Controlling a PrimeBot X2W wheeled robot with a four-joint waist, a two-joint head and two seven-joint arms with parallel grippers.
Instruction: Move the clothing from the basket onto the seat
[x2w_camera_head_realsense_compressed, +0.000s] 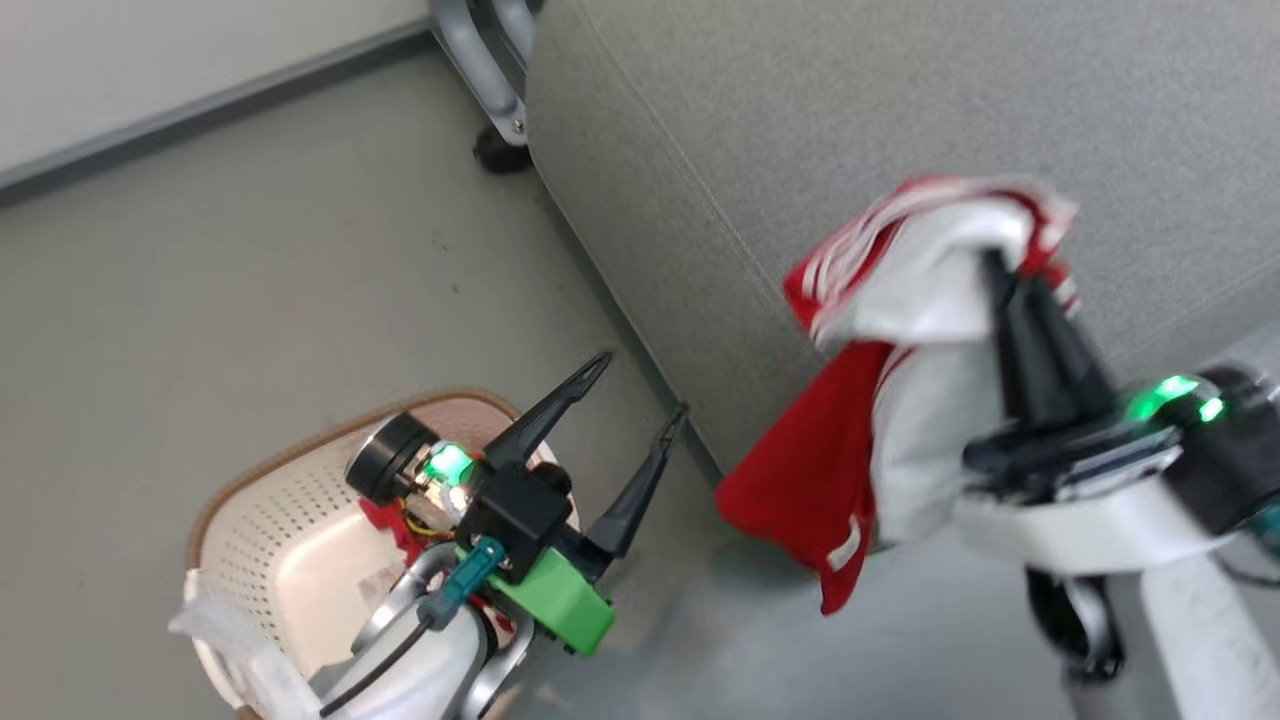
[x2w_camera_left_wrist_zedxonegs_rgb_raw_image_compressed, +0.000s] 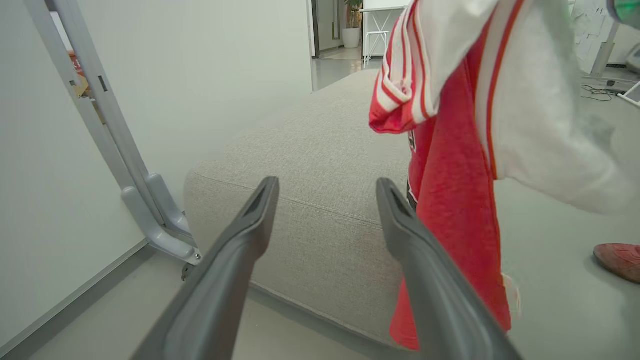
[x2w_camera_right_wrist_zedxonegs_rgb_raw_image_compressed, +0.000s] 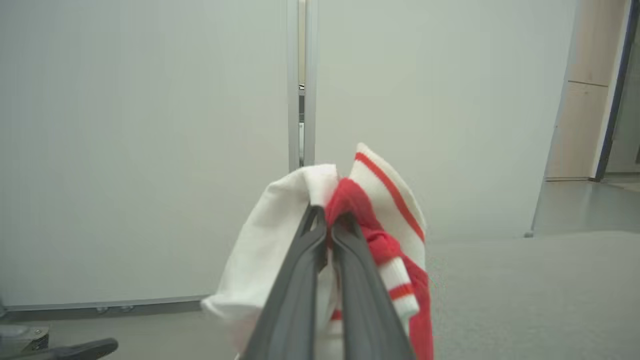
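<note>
The basket (x2w_camera_head_realsense_compressed: 262, 520) stands on the grey floor (x2w_camera_head_realsense_compressed: 300, 250), near the seat's (x2w_camera_head_realsense_compressed: 800, 120) front corner but apart from it. Its perforated wall and much of its cream bottom lie bare. A scrap of red (x2w_camera_head_realsense_compressed: 383, 522) shows inside it, right beside the left arm; whether that is cloth cannot be told. The arm covers the basket's right part.

The left end effector (x2w_camera_head_realsense_compressed: 642, 384) is released, its two dark fingers spread wide with nothing between them. It hangs over the floor between basket and seat, fingers pointing toward the seat's side. In the left wrist view the same end effector (x2w_camera_left_wrist_zedxonegs_rgb_raw_image_compressed: 327, 185) frames the seat's (x2w_camera_left_wrist_zedxonegs_rgb_raw_image_compressed: 320, 150) stitched seam and rounded edge.

The right end effector (x2w_camera_head_realsense_compressed: 1000, 270) is clenched on the clothing (x2w_camera_head_realsense_compressed: 830, 470), fingers pressed together on a bunched fold of white and red-striped cloth. The garment is out of the basket and held up at the seat's edge: its gathered top lies over the cushion in the head view, and its red lower part hangs past the seat's front, above the floor. Whether it touches the cushion cannot be told. The right wrist view shows the end effector (x2w_camera_right_wrist_zedxonegs_rgb_raw_image_compressed: 330, 220) pinching the clothing (x2w_camera_right_wrist_zedxonegs_rgb_raw_image_compressed: 385, 192), with the seat (x2w_camera_right_wrist_zedxonegs_rgb_raw_image_compressed: 525, 300) below. From the left wrist, the clothing (x2w_camera_left_wrist_zedxonegs_rgb_raw_image_compressed: 450, 200) hangs before the seat's corner.

A grey metal leg (x2w_camera_left_wrist_zedxonegs_rgb_raw_image_compressed: 145, 200) stands against the wall beside the seat.
</note>
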